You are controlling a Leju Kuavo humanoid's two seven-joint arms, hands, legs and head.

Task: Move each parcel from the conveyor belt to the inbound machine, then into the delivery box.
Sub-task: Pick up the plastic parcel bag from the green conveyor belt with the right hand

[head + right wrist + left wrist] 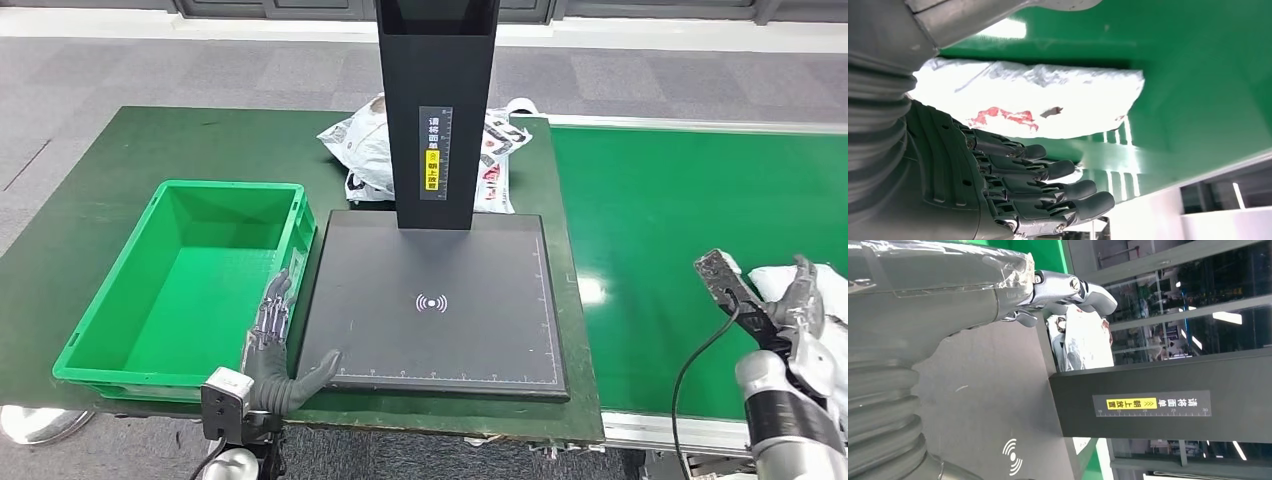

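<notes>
A white parcel [772, 277] with red print [1038, 100] lies on the green conveyor belt [680, 220] at the far right. My right hand [797, 305] sits over it; in the right wrist view the parcel lies between the thumb and the dark fingers [1058, 192], with a strip of belt showing between fingers and parcel. The inbound machine is a black plate [400, 260] with a tall black post [437, 110]. My left hand [272, 340] rests with fingers straight between the plate's left edge and the green delivery box [230, 187], holding nothing.
More white parcels [362, 140] lie on the green table behind the post, also seen past my left hand [948, 295] as a white bag [1083, 340]. The delivery box has nothing inside. The belt's metal edge [660, 430] runs near my right arm.
</notes>
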